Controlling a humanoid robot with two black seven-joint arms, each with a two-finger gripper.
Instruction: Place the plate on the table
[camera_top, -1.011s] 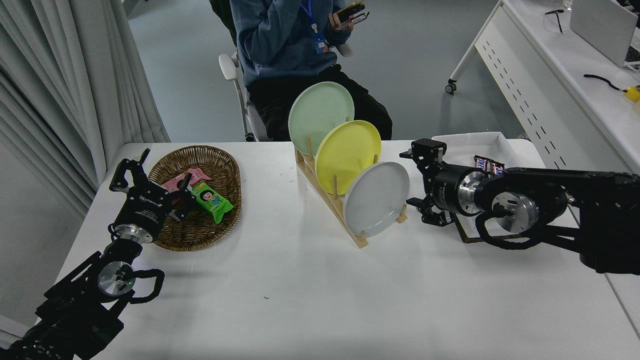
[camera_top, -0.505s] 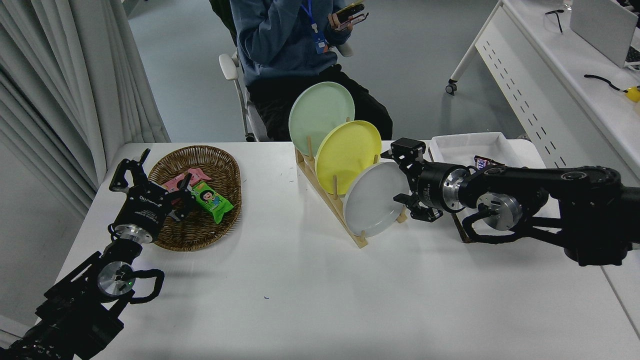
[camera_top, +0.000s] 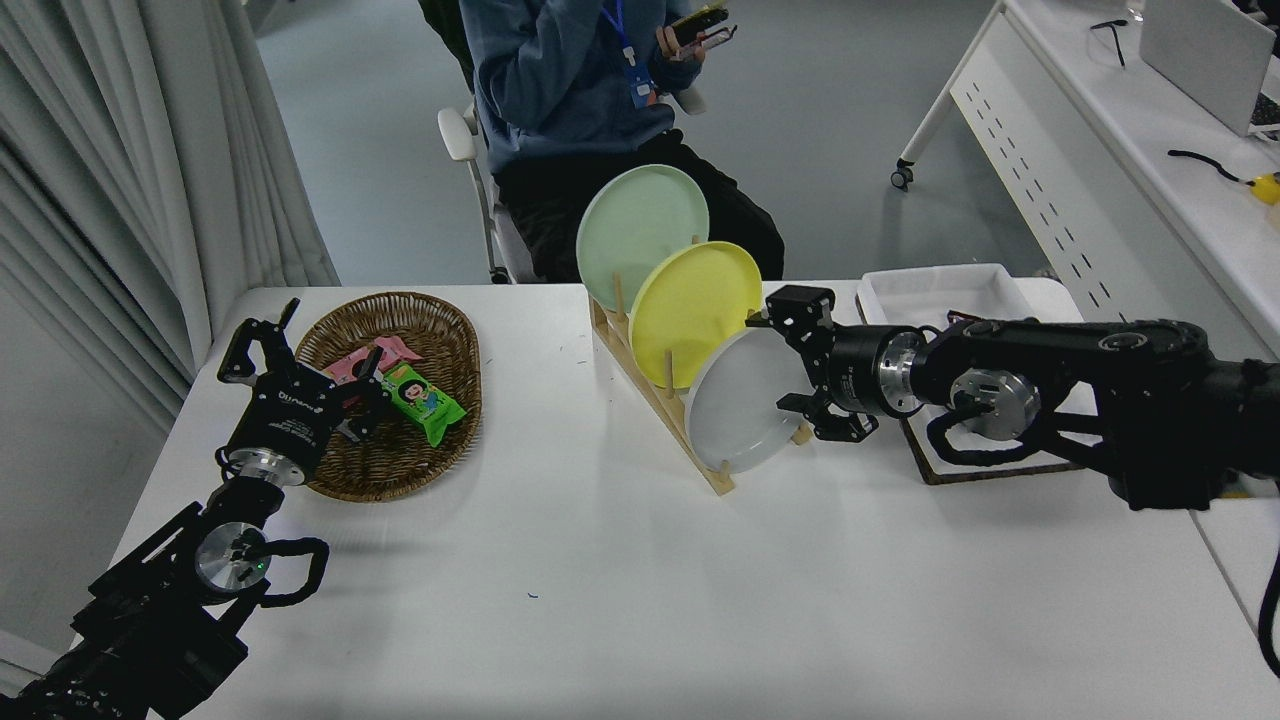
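a: nearest the camera, the left pincer (camera_top: 290, 352) sits parked by the wicker basket (camera_top: 395, 392), fingers spread, holding nothing. what's the working arm doing?

b: across the tabletop (camera_top: 620, 590), the right pincer (camera_top: 790, 365) has its jaws wide, one finger above and one below the right edge of the grey plate (camera_top: 745, 412). not closed on it; i can't tell whether a finger touches the rim.

a: and the plate?

b: upright in the front slot of the wooden rack (camera_top: 668, 400), leaning back toward the yellow plate (camera_top: 693, 310).

a: how should the grab go?

b: i'd judge it wants the rim seated deep between the fingers before closing, then a lift up along the pegs, not a sideways pull, or the rack may drag and the yellow plate tip.

a: counts?

b: three plates: grey, yellow, then pale green (camera_top: 640, 232) farthest. one rack, one basket with a green packet (camera_top: 425, 400) and a pink one, one white tray (camera_top: 945, 292) behind the arm, and one person (camera_top: 570, 80) seated beyond.
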